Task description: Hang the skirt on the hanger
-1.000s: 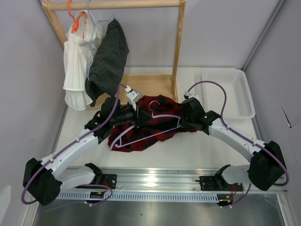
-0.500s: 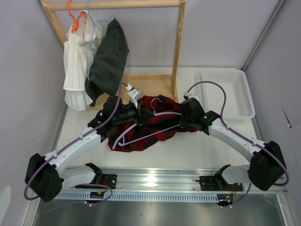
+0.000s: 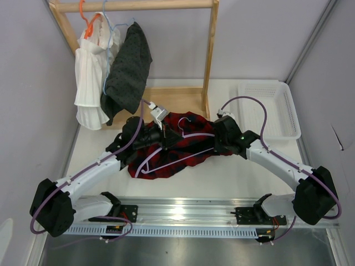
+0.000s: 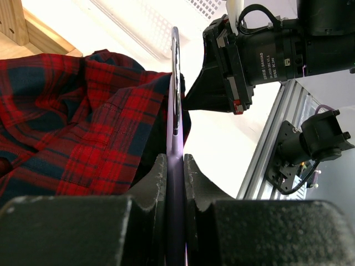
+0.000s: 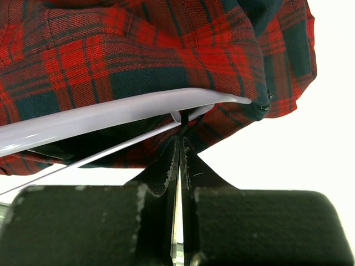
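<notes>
wooden rack (image 3: 209,55) behind skirt (image 3: 180,148), basket (image 3: 293,111) right

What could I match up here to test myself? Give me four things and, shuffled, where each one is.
Things:
1. lilac hanger
2. checked skirt
3. white basket
4. dark dotted garment

Places:
A. hanging from the wooden rail
B. standing at the far right corner of the table
C. pinched between the left arm's fingers
D. heaped on the middle of the table

Pairs: 1-C, 2-D, 3-B, 4-A
</notes>
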